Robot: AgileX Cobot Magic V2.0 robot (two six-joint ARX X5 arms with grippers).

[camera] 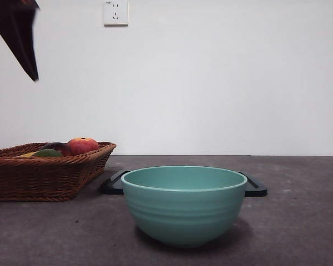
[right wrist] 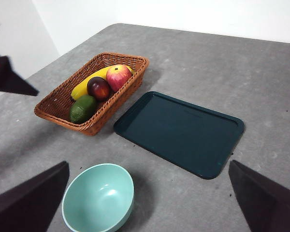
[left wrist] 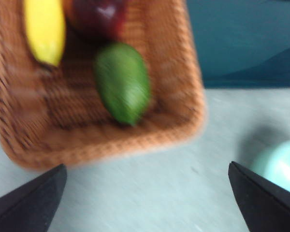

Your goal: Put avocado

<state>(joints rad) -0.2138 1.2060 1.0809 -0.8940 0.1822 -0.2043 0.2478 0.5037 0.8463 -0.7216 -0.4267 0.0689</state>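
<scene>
The olive-green avocado (left wrist: 122,83) lies in the wicker basket (left wrist: 179,121), next to a dark maroon fruit and a banana. It also shows in the right wrist view (right wrist: 82,108) and as a green sliver in the front view (camera: 47,153). My left gripper (left wrist: 147,198) is open and empty, high above the basket's near end; it shows as a dark tip in the front view (camera: 19,33) and in the right wrist view (right wrist: 7,77). The teal bowl (camera: 183,205) stands in front of the dark tray (right wrist: 181,131). My right gripper (right wrist: 147,198) is open and empty, high above the table.
The basket (right wrist: 63,114) also holds a yellow banana (right wrist: 89,82), a dark maroon fruit (right wrist: 98,88) and a red-orange fruit (right wrist: 118,77). The dark tray (camera: 255,188) lies flat behind the bowl (right wrist: 99,199). A wall with a socket (camera: 115,12) stands behind the table.
</scene>
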